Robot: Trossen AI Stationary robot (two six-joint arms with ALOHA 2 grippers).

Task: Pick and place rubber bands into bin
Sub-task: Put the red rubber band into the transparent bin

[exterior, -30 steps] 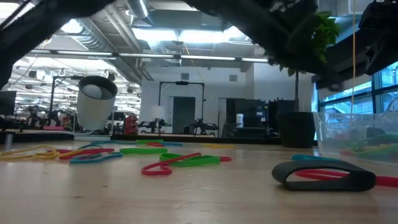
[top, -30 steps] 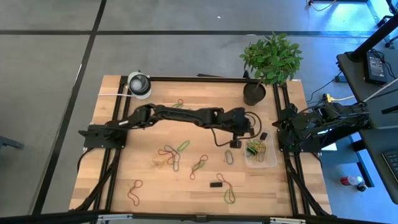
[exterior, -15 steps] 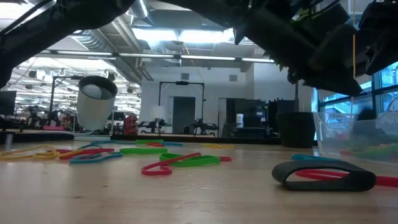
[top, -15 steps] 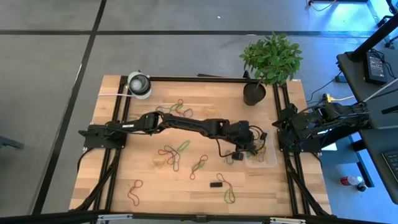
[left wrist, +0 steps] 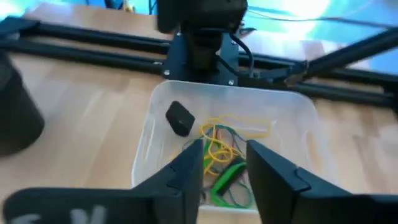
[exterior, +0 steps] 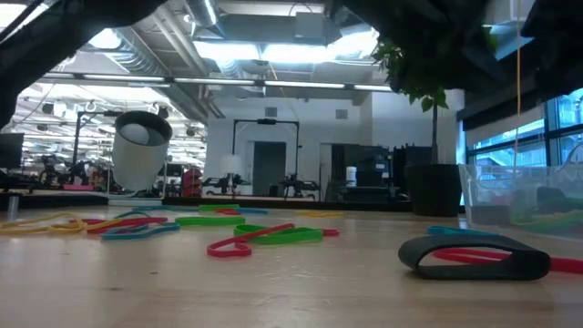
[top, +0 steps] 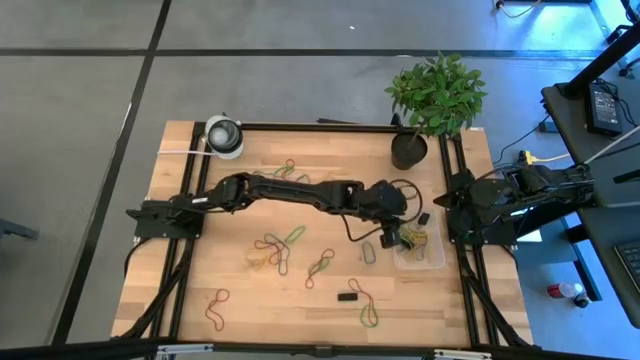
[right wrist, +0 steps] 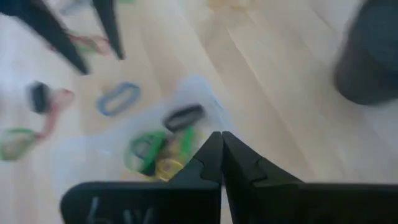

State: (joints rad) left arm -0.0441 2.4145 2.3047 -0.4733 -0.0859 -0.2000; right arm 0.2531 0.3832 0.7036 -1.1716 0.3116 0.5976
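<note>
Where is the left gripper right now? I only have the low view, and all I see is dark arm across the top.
Observer: The left gripper hangs over the clear bin, on the right side of the table.
Operator: Open or shut? Holding anything?
Observer: Open. Its wrist view shows a gap between the fingers, and through it the yellow and green rubber bands lying in the bin. I can't see a band pinched between them.
</note>
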